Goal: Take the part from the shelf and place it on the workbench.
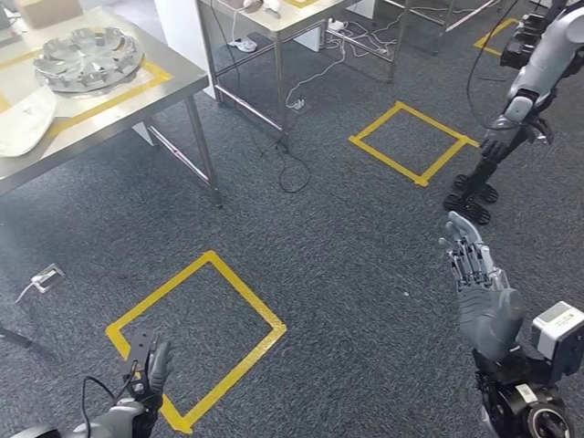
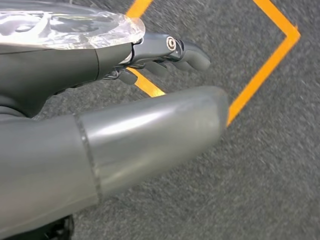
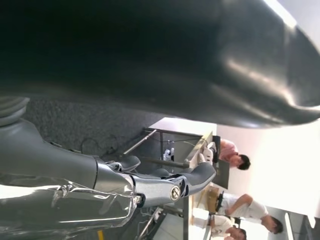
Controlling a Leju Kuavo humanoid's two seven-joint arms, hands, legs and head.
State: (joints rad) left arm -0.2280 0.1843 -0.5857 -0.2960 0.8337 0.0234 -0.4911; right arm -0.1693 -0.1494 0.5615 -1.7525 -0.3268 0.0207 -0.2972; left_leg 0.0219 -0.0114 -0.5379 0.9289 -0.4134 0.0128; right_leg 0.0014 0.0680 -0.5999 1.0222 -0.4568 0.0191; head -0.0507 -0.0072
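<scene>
**Fingers Spread, Nothing Held: Robot Standing Well Short of the Part**

Fingers (image 1: 467, 254) on the right hand (image 1: 482, 292) are stretching out straight and apart, palm raised over the carpet at the near right, and they are grasping nothing. In the right wrist view the same fingers (image 3: 196, 175) are lying long and released, with a far table and people showing beyond them. The left hand (image 1: 150, 370) is hanging low at the near left, just beside the yellow taped square (image 1: 196, 338) on the floor; its fingers (image 2: 188, 52) are reaching out loosely over the tape and holding nothing either.

A round, silver, spoked part (image 1: 88, 57) is resting on a steel table (image 1: 103, 114) at the far left, inside a yellow taped outline, with a pale curved piece (image 1: 24, 119) lying near it. Whether this is the part meant by the task, and whether that table is serving as shelf or workbench, is not something the pictures are settling. Either way, both hands are staying well apart from it, so the pick appears not yet begun.

Risks from here are looking mostly like walking and reaching risks. Loose cables (image 1: 293, 164) are trailing across the carpet under a second table (image 1: 276, 23) at the far middle, and a foot could catch them. Another robot (image 1: 523, 100) is standing at the far right, far enough off that a swinging right arm would not be brushing it during a turn. The wide disc may also be slipping from open, spread fingers if the grip is closing on its thin rim unevenly.
</scene>
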